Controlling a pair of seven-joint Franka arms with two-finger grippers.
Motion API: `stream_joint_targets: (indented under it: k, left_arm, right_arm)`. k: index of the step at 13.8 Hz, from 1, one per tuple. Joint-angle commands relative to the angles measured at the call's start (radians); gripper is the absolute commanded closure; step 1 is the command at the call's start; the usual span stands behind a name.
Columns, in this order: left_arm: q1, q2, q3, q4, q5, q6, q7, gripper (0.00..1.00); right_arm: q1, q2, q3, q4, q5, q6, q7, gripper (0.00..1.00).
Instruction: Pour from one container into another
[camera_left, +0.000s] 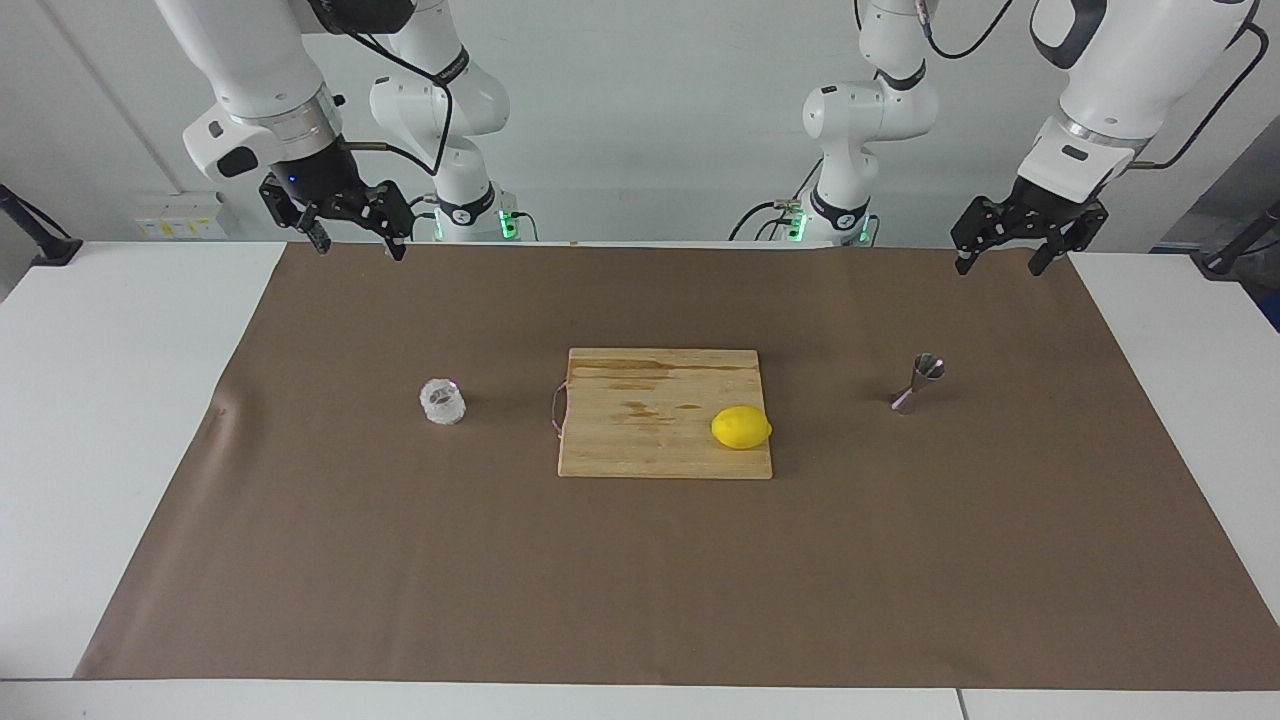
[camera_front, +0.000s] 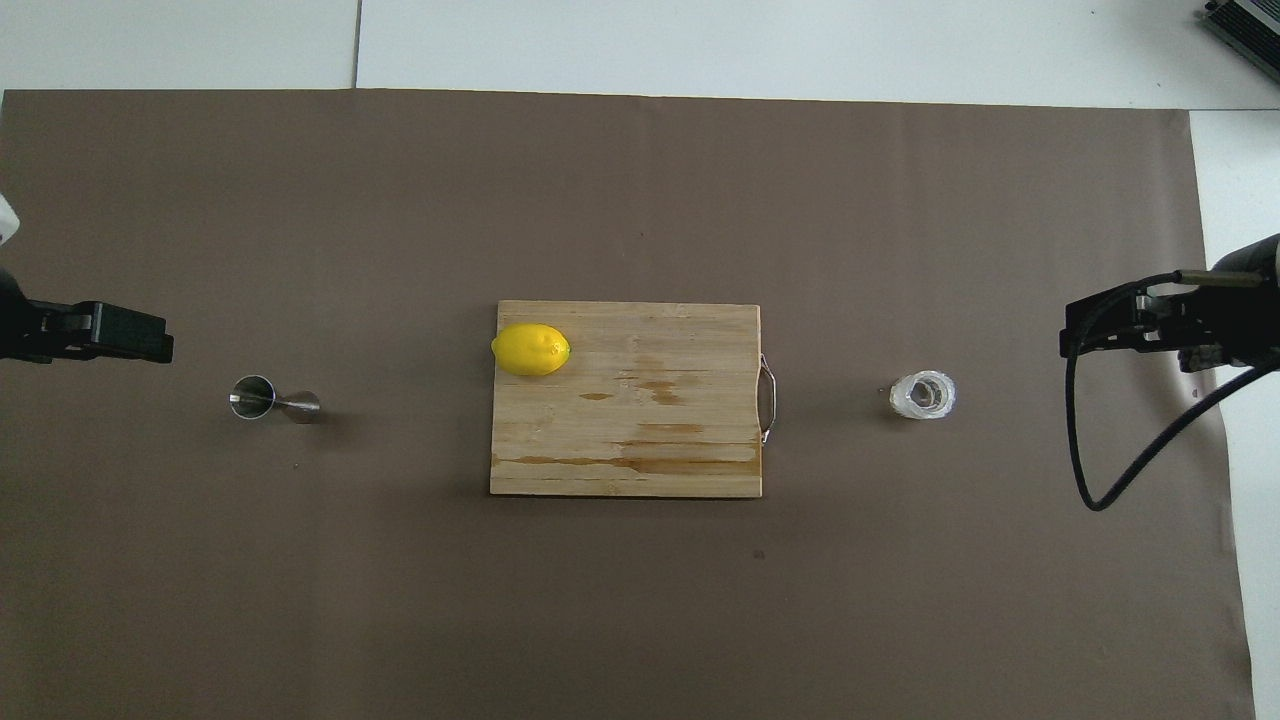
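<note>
Jigger (camera_left: 918, 383) stands upright near glass cup (camera_left: 442, 401); both grippers' fingers spread, empty.

Left gripper (camera_left: 1003, 260), right gripper (camera_left: 360, 243) raised, fingers spread

A big brown mat (camera_left: 640, 580) covers the white table (camera_left: 90, 420). The wooden cutting board (camera_left: 640, 440) is light tan with darker brown streaks. The lemon (camera_left: 741, 428) is bright yellow. The glass cup (camera_left: 442, 401) is clear with a bumpy pattern on its wall. The jigger (camera_left: 920, 382) is shiny silver with a dark mouth. The arms are white, with a black left gripper (camera_left: 1010, 255) and a black right gripper (camera_left: 355, 235).
</note>
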Motion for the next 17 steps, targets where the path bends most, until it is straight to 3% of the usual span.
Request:
stream_joint_targets:
  k: [1,13,17]
  left_arm:
    - [-0.010,0.004,0.007,0.012,-0.007,-0.016,0.006,0.00]
    - [-0.008,-0.010,0.007,0.005,-0.007,-0.027,0.001,0.00]
    - [0.003,-0.049,0.011,-0.075,-0.007,-0.017,-0.015,0.00]
  right_arm:
    - [-0.003,-0.005,0.003,-0.009,0.006,0.015,0.014,0.00]
    - [-0.002,-0.005,0.003,-0.009,0.006,0.014,0.016,0.00]
    - [-0.003,-0.005,0.003,-0.008,0.006,0.014,0.016,0.00]
